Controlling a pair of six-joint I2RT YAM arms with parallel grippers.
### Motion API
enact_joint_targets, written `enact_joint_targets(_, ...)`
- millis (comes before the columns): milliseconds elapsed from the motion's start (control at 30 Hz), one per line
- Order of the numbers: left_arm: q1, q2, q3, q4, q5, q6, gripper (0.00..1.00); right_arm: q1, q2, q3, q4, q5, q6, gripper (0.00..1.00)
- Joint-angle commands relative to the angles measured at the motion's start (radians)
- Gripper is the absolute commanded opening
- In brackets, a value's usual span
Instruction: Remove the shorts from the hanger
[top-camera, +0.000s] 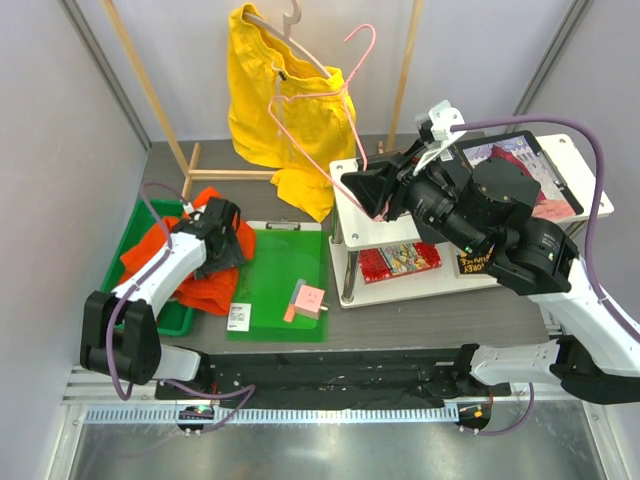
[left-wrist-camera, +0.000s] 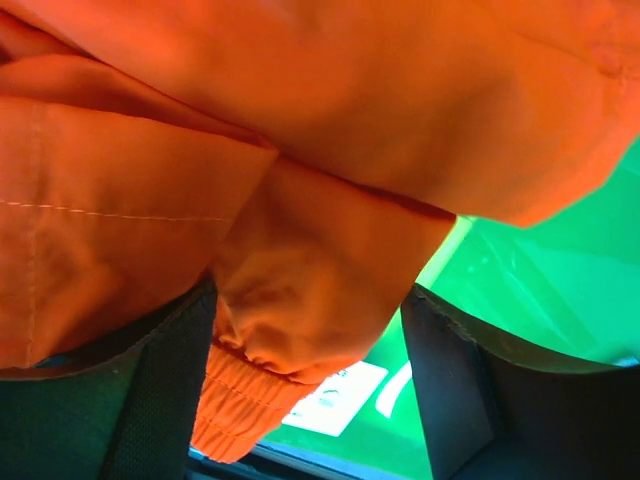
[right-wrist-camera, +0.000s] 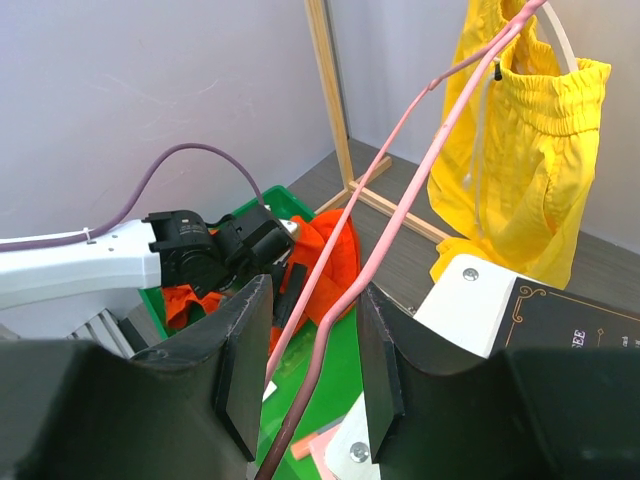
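Observation:
The yellow shorts (top-camera: 280, 100) (right-wrist-camera: 530, 130) hang at the back from a pale hanger (top-camera: 290, 22). A pink wire hanger (top-camera: 335, 150) (right-wrist-camera: 420, 170) is held up in front of them. Its lower end runs between the fingers of my right gripper (top-camera: 378, 205) (right-wrist-camera: 312, 300), which is shut on it. The orange-red shorts (top-camera: 205, 285) (left-wrist-camera: 300, 150) (right-wrist-camera: 335, 250) lie crumpled at the left, over the green bin. My left gripper (top-camera: 222, 235) (left-wrist-camera: 308, 300) sits on them, open, with a fold and the waistband between its fingers. The cloth touches only the left finger.
A green bin (top-camera: 135, 225) stands at the far left. Beside it lies a green board (top-camera: 285, 290) with a pink block (top-camera: 308, 300) and a white label. A white two-tier shelf (top-camera: 350, 170) stands at the right. A wooden rack (top-camera: 150, 90) stands at the back.

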Motion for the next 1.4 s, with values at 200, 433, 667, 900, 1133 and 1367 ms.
enact_joint_targets(200,-0.003,-0.032,-0.056,0.109,-0.099,-0.035,0.38,-0.001,-0.035,-0.004,0.061,-0.004,0.001,0.01)
enact_joint_targets(433,0.006,-0.113,-0.029,0.067,-0.168,-0.045,0.0,-0.003,-0.044,-0.004,0.059,-0.001,0.0,0.01)
enact_joint_targets(667,0.038,-0.288,0.137,-0.035,-0.408,-0.021,0.0,-0.001,-0.042,-0.006,0.059,-0.002,0.0,0.01)
enact_joint_targets(900,0.34,-0.359,0.199,0.025,-0.337,0.056,0.0,-0.003,-0.042,-0.004,0.061,-0.005,0.003,0.01)
enact_joint_targets(1133,0.657,-0.255,0.147,0.079,-0.08,-0.007,0.0,-0.001,-0.035,-0.002,0.061,-0.015,0.006,0.01)
enact_joint_targets(1367,0.824,-0.034,0.093,0.11,0.171,-0.064,0.0,-0.003,-0.041,-0.007,0.061,-0.013,0.004,0.01)
